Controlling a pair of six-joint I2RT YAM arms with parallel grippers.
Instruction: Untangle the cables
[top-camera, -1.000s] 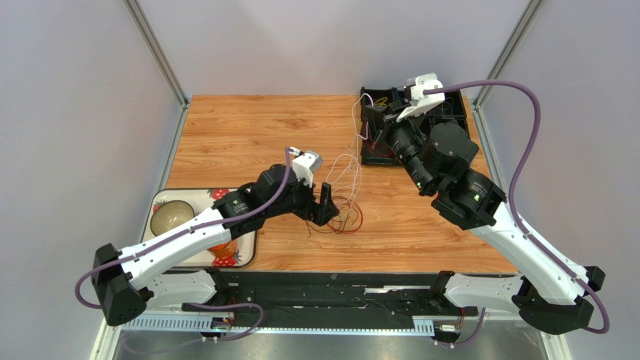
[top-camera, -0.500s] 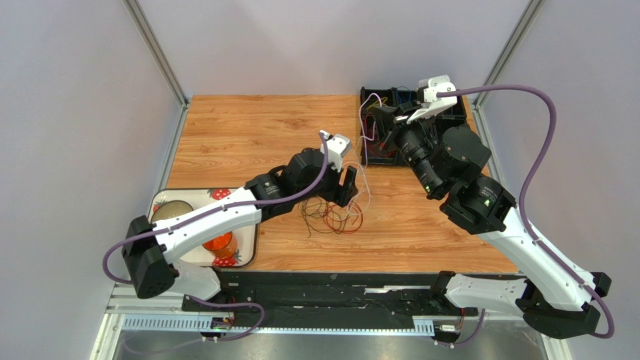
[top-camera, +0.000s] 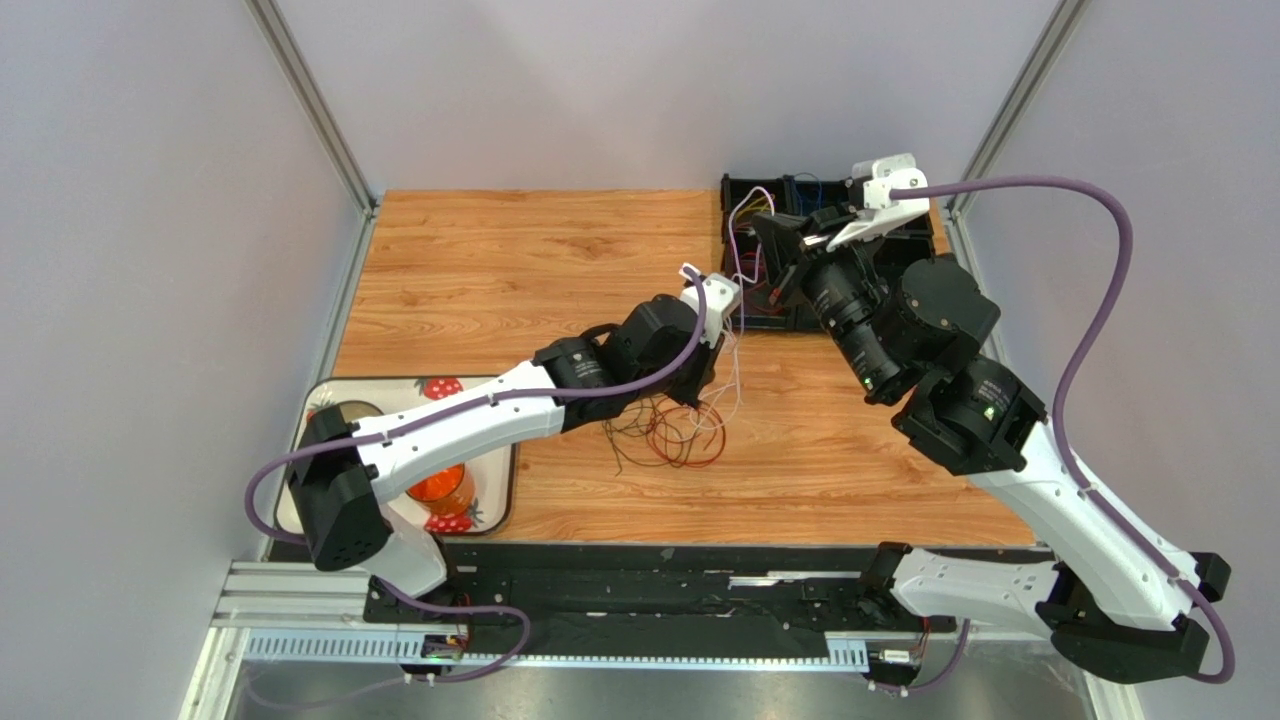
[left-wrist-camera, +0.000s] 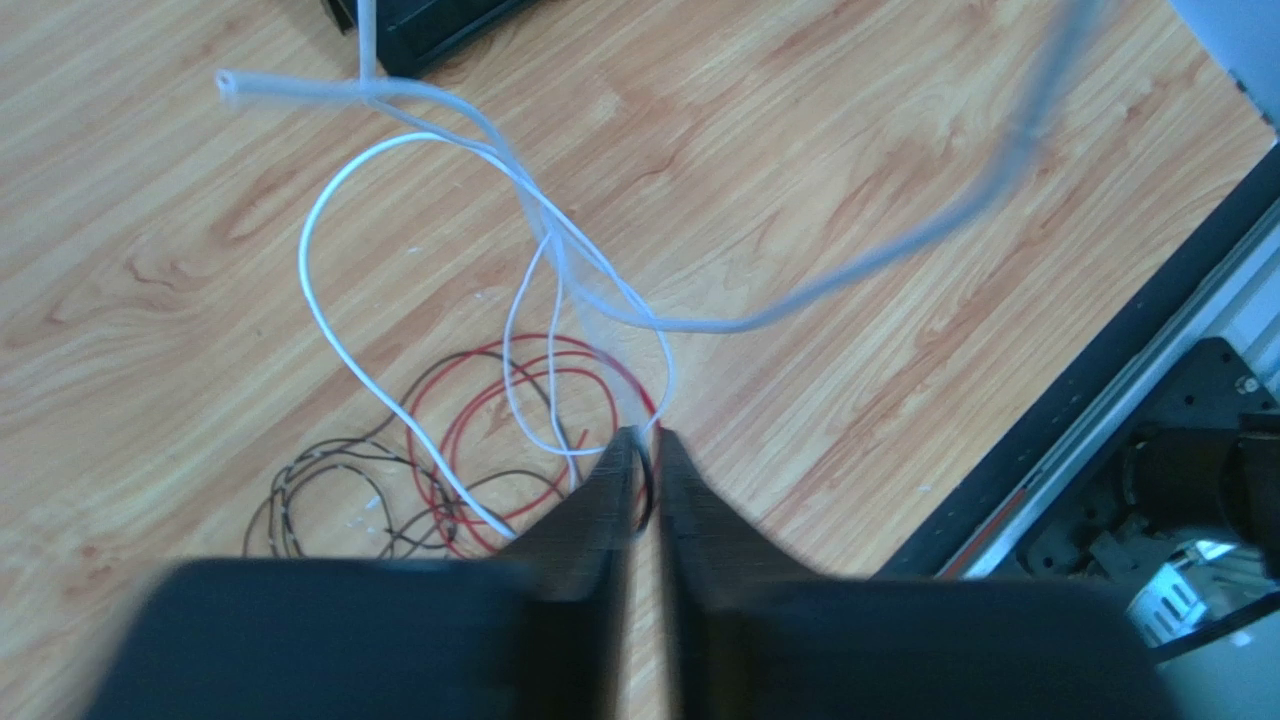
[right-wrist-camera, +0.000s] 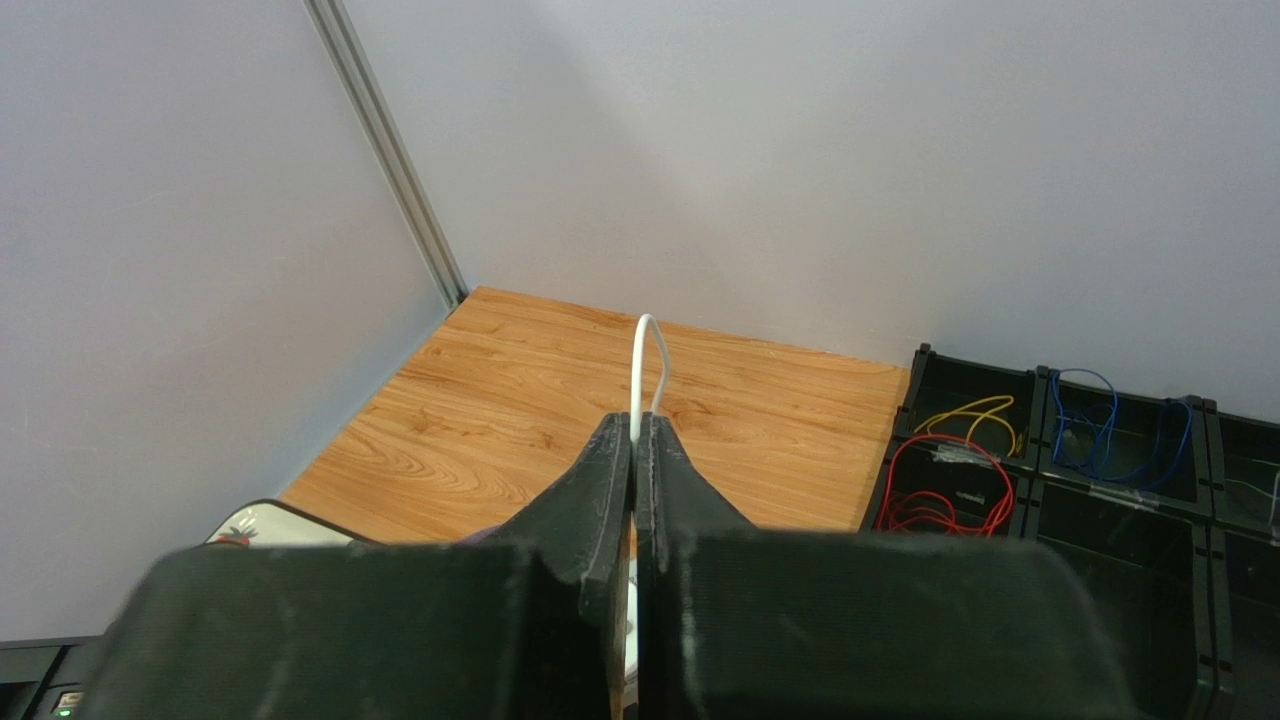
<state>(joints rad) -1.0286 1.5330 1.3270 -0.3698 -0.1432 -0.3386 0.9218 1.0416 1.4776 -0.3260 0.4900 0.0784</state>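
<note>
Held the right end effector (right-wrist-camera: 642, 428) pressed fully together on a white cable (right-wrist-camera: 648, 348), raised beside the black bins (right-wrist-camera: 1037, 435) at the far right of the counter (top-camera: 496, 255). Found that cable arching up out of the fingertips. Had the left end effector (left-wrist-camera: 640, 440) likewise closed tight over mid-counter, pinching white cable at its very tips; could not tell whether the same strand as in the right. Saw white loops (left-wrist-camera: 305, 255) spread across the wood beyond those tips, crossing a tangle of red loops (left-wrist-camera: 519, 353) and dark brown loops (left-wrist-camera: 323, 450) lying flat on the counter. Noted a red coil (right-wrist-camera: 932, 488), a yellow coil (right-wrist-camera: 969, 413) and a blue coil (right-wrist-camera: 1112, 420) in separate bin compartments. Spotted a patterned tray (top-camera: 451, 522) with a bowl (top-camera: 334, 420) at the near left, well apart from the tangle.
</note>
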